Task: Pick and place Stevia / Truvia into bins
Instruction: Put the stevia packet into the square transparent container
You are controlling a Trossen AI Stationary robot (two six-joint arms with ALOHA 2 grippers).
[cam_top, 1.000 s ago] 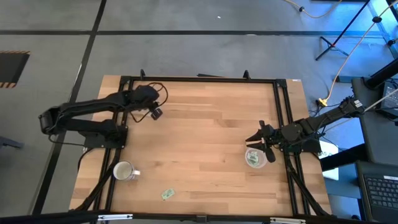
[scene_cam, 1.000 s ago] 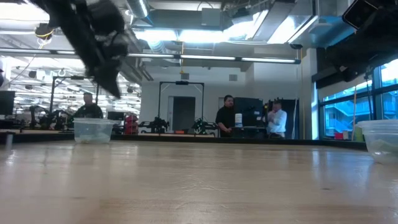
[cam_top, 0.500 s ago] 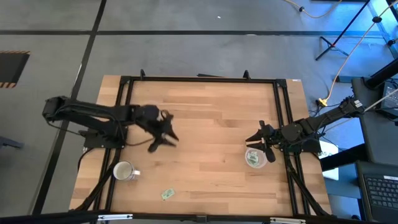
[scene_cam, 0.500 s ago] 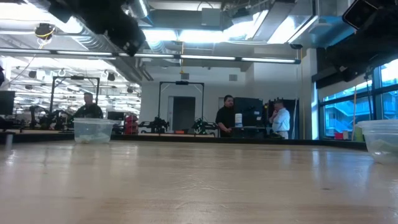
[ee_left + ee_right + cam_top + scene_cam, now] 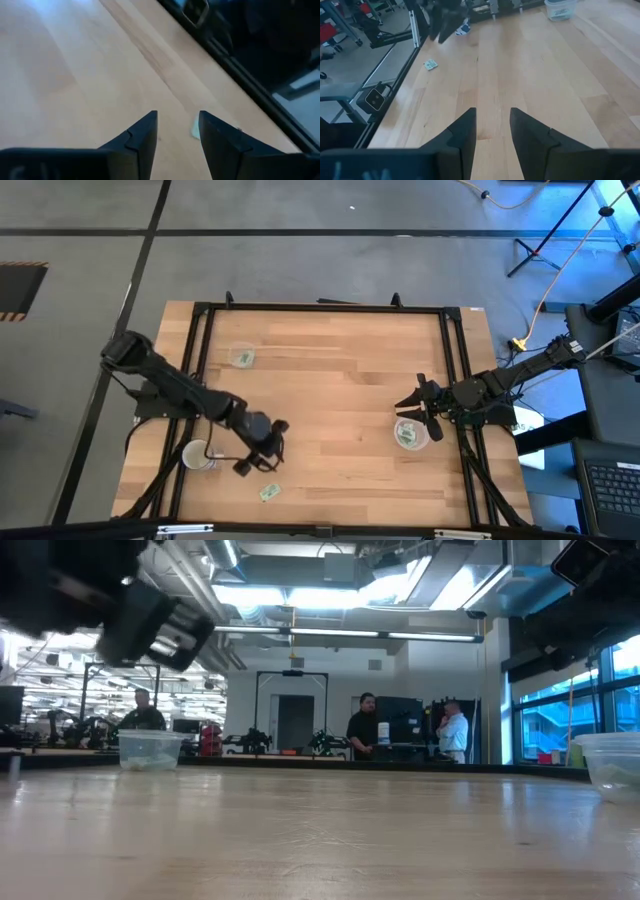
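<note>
- One Stevia / Truvia sachet is seen lying flat on the counter near its front edge, left of centre; it also shows in the right wrist view and, partly hidden between the fingers, in the left wrist view.
- More pale green sachets are seen inside the right-hand bin, a clear cup standing near the counter's right edge; in the low view this bin shows at the far right.
- A second clear bin stands at the far left part of the counter, with something pale green inside it; it shows in the low view and in the right wrist view.
- The left gripper is held over the counter just beyond the loose sachet and just right of the white mug; its fingers are parted by a moderate gap and nothing is held between them.
- The right gripper is held at the right side of the counter, just over the far rim of the right-hand bin; its fingers are spread apart, and nothing is gripped.
- The mug is set near the front left corner, well apart from both bins.
- Beyond the counter, three persons are seen standing in the room in the low view.
</note>
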